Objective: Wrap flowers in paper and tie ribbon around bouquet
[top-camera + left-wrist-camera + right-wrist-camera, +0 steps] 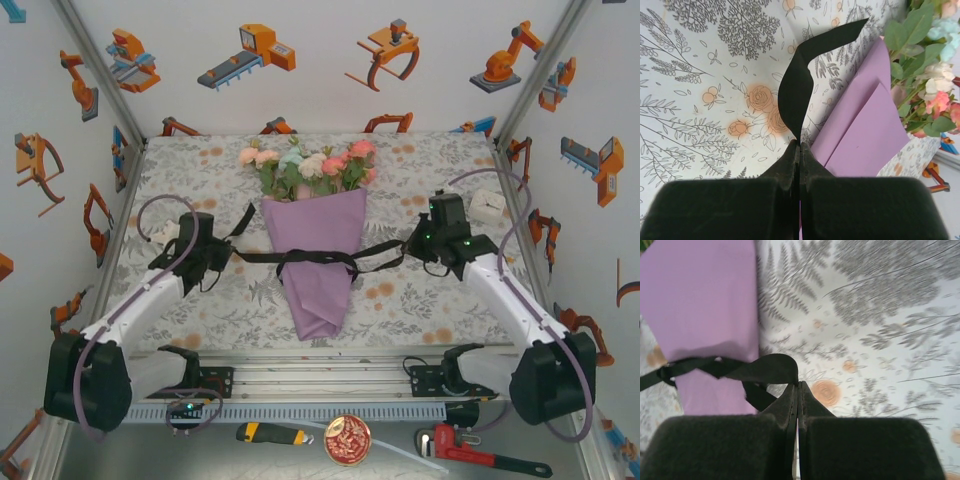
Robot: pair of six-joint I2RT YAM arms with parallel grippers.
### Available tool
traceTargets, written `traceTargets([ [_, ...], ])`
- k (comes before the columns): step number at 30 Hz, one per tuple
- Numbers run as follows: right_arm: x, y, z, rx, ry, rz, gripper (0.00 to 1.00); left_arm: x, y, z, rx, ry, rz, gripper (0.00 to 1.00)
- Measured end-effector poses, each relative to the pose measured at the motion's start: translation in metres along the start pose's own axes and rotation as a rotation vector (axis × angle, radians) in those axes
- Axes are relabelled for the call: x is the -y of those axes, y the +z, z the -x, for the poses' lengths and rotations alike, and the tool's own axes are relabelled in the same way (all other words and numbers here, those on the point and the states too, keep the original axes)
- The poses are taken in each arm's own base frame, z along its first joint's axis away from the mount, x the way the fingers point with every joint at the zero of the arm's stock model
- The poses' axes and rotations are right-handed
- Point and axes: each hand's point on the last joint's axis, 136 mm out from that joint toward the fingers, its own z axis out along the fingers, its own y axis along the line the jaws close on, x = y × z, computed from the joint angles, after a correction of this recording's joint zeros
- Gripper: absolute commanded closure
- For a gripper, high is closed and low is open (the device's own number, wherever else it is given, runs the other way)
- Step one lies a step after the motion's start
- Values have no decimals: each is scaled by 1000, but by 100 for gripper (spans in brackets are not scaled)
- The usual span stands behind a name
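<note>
2 ribbon ends pinched, bouquet ctr table

For the left arm: anchored at the near left corner of the table, sloping forward and inward, wrist turned toward the middle. For the left gripper: held low, tips aimed right, jaws pressed flat together on one end of the ribbon, fingers meeting with no gap. For the right arm: anchored at the near right corner, sloping forward and inward in mirror pose, wrist turned left. For the right gripper: held low, tips aimed left, jaws closed tight, pinching the ribbon's other end. Roughly level, well apart, facing across the table's middle.
</note>
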Motion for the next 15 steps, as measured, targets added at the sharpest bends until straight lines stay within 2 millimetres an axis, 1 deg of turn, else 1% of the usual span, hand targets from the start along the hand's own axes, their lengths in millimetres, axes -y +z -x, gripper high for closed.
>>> traceTargets([
  [2,16,-3,12,35,24,-41,100,-10,-2,6,17,-10,10,100],
  [4,37,-1,21,49,67,-92,100,-27,0,14,34,-20,46,100],
  [7,77,2,34,69,160,-182,100,-57,3,37,65,-54,133,100],
  [8,92,1,39,81,198,-211,100,-65,3,47,76,-79,154,100],
  [9,102,-1,42,95,230,-228,100,-71,2,56,83,-104,164,100],
  [12,131,-6,47,135,342,-270,100,-96,-3,81,113,-210,185,100],
  [15,166,-14,47,171,489,-309,100,-126,-13,96,145,-314,208,100],
])
